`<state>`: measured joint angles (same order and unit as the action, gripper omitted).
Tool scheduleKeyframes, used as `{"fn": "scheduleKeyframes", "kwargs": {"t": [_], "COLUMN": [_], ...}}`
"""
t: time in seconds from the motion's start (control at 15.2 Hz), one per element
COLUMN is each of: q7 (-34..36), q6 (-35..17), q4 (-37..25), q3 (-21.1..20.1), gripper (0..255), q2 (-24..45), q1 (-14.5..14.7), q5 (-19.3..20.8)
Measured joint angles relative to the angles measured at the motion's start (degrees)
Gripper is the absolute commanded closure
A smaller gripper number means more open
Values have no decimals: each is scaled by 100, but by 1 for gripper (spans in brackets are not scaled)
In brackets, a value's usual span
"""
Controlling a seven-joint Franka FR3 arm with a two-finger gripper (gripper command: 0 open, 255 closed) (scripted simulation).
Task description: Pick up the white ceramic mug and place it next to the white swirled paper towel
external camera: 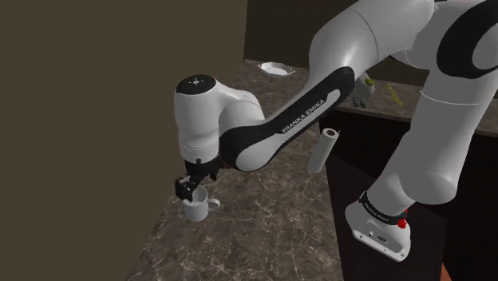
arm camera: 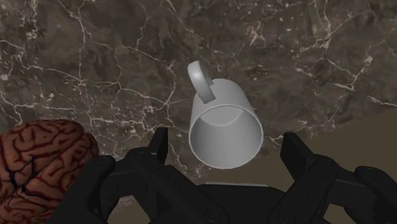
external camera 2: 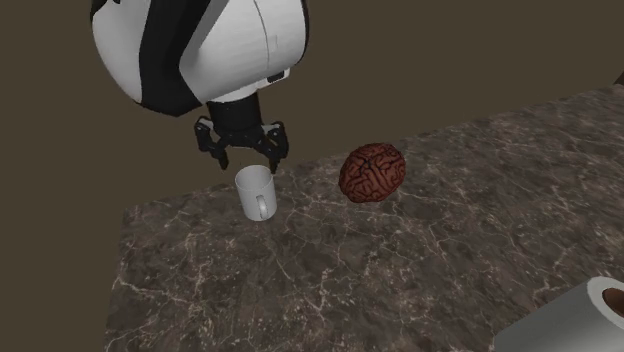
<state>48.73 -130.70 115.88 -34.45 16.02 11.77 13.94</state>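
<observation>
A plain white mug (external camera: 197, 207) (external camera 2: 255, 191) (arm camera: 224, 124) stands upright on the dark marbled counter (external camera: 263, 215), near the wall corner, handle pointing away from the wall. My black gripper (external camera: 191, 188) (external camera 2: 243, 150) (arm camera: 226, 149) hovers just above its rim, open, fingers apart on either side of the mouth and not touching it. The white paper towel roll (external camera: 323, 149) (external camera 2: 575, 320) stands upright further along the counter, near the counter's edge by the stand.
A red-brown brain-shaped object (external camera 2: 372, 171) (arm camera: 41, 159) sits on the counter close beside the mug. A dark wall (external camera: 96, 96) borders the counter behind the mug. A white dish (external camera: 276, 69) and small items (external camera: 365, 88) lie at the far end.
</observation>
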Motion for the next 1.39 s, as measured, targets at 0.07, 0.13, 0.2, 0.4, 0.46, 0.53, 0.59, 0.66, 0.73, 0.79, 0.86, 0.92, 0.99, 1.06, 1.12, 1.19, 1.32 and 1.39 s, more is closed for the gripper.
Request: {"fn": "scheduleKeyframes", "kwargs": {"t": [0.07,0.13,0.2,0.4,0.46,0.53,0.59,0.66,0.73,0.79,0.86,0.92,0.99,1.06,1.12,1.19,1.32,1.39], "q7": [189,383,506,690,725,750,792,800,826,836,847,851,855,857,857,857,857,857], "q6": [-38,-19,51,46,3,-45,-91,-134,-202,-239,-251,-258,-262,-263,-264,-265,-265,-265], "q4": [-183,-434,-708,-1002,-1005,-1005,-1027,-1027,-1016,-1013,-1013,-1013,-1012,-1013,-1013,-1014,-1014,-1014], "q3": [71,149,220,343,368,394,425,449,481,501,507,510,511,512,512,513,513,513], "gripper": [0,0,0,0,0,0,0,0,0,0,0,0,0,0,0,0,255,255], "q2": [270,559,800,1146,1201,1255,1332,1379,1441,1479,1494,1500,1502,1505,1506,1507,1506,1507], "q1": [141,314,458,663,690,709,748,755,770,778,786,790,792,794,794,795,795,795], "q5": [223,439,597,830,872,912,962,993,1038,1063,1073,1078,1080,1082,1083,1083,1083,1083]}}
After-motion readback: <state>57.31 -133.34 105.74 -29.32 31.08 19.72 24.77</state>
